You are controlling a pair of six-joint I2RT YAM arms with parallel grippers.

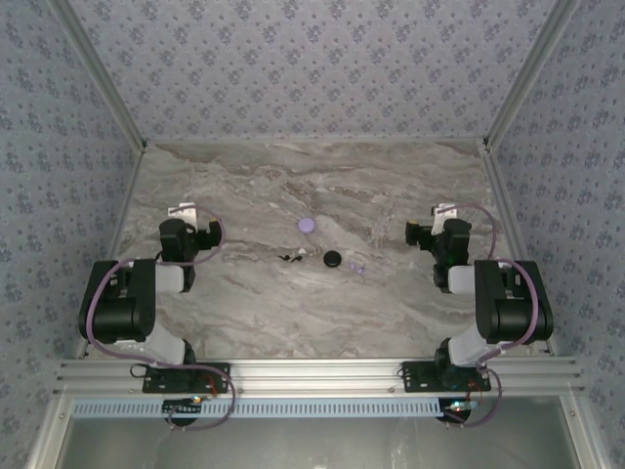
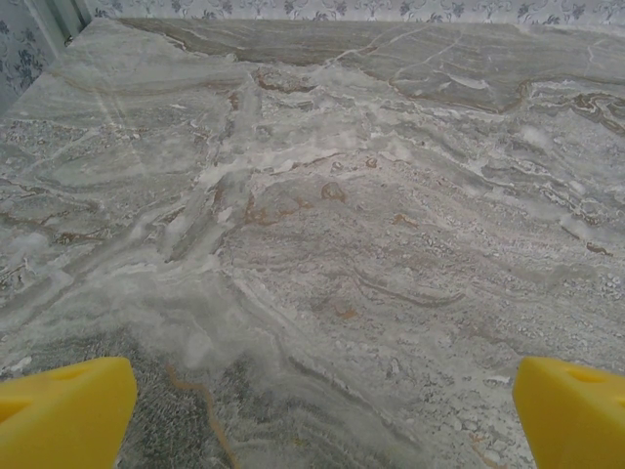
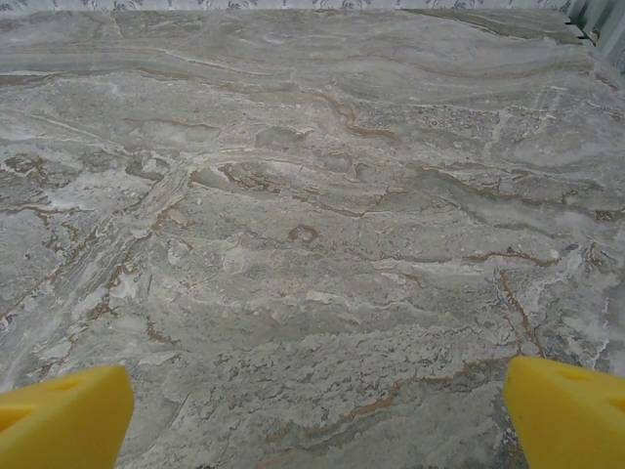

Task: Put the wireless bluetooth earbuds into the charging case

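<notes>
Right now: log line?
left gripper open, empty | right gripper open, empty | round lilac plastic case on marbled table, untouched

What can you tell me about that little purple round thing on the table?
The charging case is a small round lilac puck that looks like smooth plastic. It lies flat near the middle of the marbled grey table. A black disc sits close by, nearer the front edge, not touching it. Nothing rests on it or holds it. It is too small here to tell whether its lid is open or shut.
</notes>
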